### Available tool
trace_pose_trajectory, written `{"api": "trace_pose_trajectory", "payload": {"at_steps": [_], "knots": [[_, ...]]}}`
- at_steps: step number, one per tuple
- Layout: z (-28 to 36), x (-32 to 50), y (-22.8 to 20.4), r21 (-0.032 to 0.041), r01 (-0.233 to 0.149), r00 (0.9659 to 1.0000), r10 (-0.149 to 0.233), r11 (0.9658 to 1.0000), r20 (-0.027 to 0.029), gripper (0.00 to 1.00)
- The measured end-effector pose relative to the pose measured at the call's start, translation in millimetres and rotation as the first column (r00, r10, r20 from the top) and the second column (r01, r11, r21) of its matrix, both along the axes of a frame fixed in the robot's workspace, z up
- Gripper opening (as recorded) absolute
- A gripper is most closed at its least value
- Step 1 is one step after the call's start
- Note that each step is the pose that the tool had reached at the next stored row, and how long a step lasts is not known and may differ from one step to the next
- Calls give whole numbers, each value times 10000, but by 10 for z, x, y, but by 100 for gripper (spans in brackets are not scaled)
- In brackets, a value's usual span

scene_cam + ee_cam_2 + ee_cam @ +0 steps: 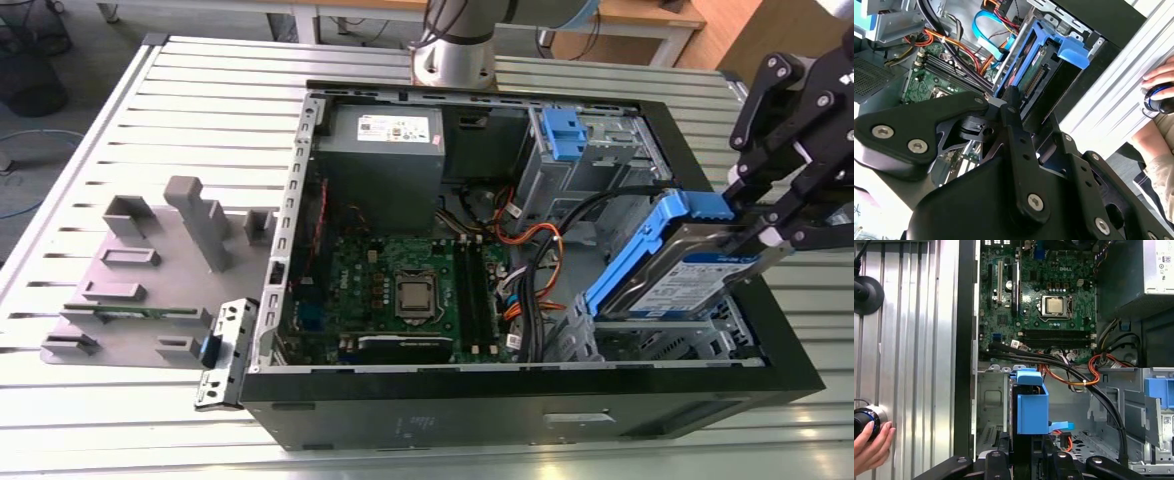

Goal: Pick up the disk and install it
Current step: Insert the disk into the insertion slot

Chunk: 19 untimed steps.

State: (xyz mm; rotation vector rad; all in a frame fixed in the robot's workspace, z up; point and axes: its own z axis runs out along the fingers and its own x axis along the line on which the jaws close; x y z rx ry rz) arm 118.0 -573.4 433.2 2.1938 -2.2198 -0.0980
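A ribbed aluminium desk (160, 100) of long silver slats carries an open black computer case (534, 415) lying on its side. A grey moulded fixture (147, 270) of blocky posts and slots sits on the desk at the exterior view's left.

The step in hand looks like the install itself — the pick-up is done. The gripper (767, 225) hangs over the case's near corner at the exterior view's right. Its black, bolted fingers (1015, 127) appear to pinch one end of the disk (687, 275). The disk is tilted: its held end is high, and its low end dips toward the perforated grey metal bay (667, 335) below. Whether that end touches the bay I cannot tell.

The disk is a flat silver slab with a white-and-blue label and glossy blue plastic rails, which the first wrist view shows end-on (1031, 405). By my judgement, seating it calls for levelling the slab and lining its rails up with the bay's thin sheet-metal guides. It also means staying clear of the black and orange cables (527, 235) draped just beside it.

Farther in lie the green motherboard (400, 290) and the boxy grey power supply (387, 135). The tall drive cage (587, 150) with its own blue bracket stands at the far right. A person's hand (871, 442) rests on a round knob at the desk's edge.
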Motion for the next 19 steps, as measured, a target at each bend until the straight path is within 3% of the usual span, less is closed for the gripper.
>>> {"api": "trace_pose_trajectory", "payload": {"at_steps": [19], "knots": [[-349,0,0,0,0,10000,0,10000,1,35]]}}
